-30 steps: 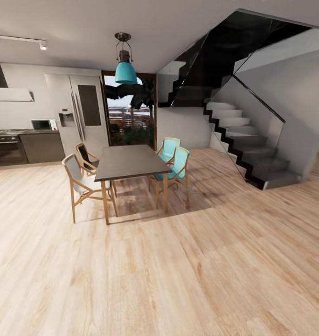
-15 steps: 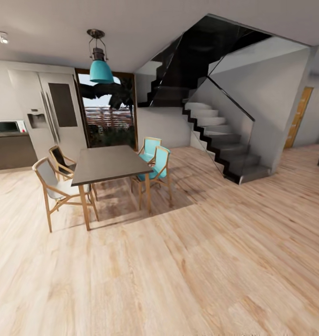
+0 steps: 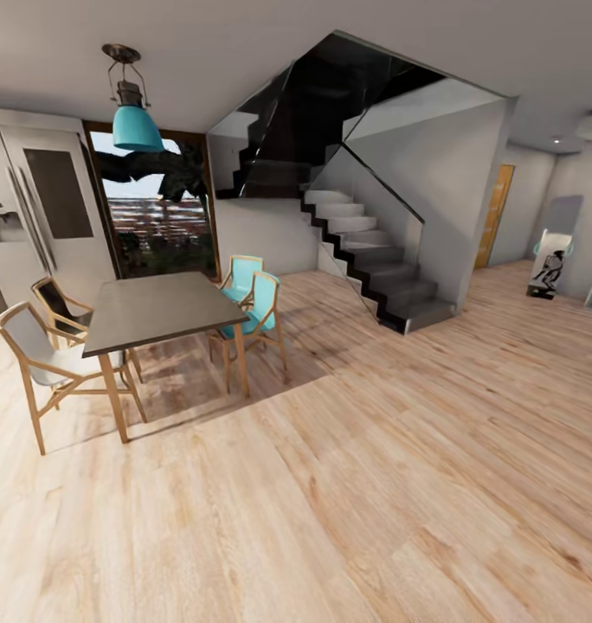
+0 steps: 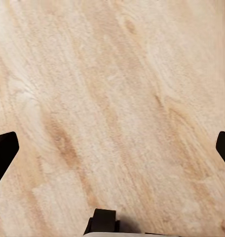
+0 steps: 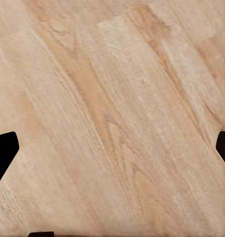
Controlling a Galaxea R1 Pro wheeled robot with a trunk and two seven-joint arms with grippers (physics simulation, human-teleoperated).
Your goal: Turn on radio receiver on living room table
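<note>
Fingertips of the left gripper (image 4: pixel 112 148) and right gripper (image 5: pixel 112 148) stand spread wide over bare wood floor (image 3: pixel 374 484), holding nothing. No radio receiver in sight. Best to steer past the staircase (image 3: pixel 374 251), away from the dining table (image 3: pixel 157 307).

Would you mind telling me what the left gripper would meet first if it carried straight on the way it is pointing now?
Most likely the wooden floor: the left gripper points at bare planks, its dark fingertips spread wide with nothing between them. How far off the floor is, I cannot judge.
</note>
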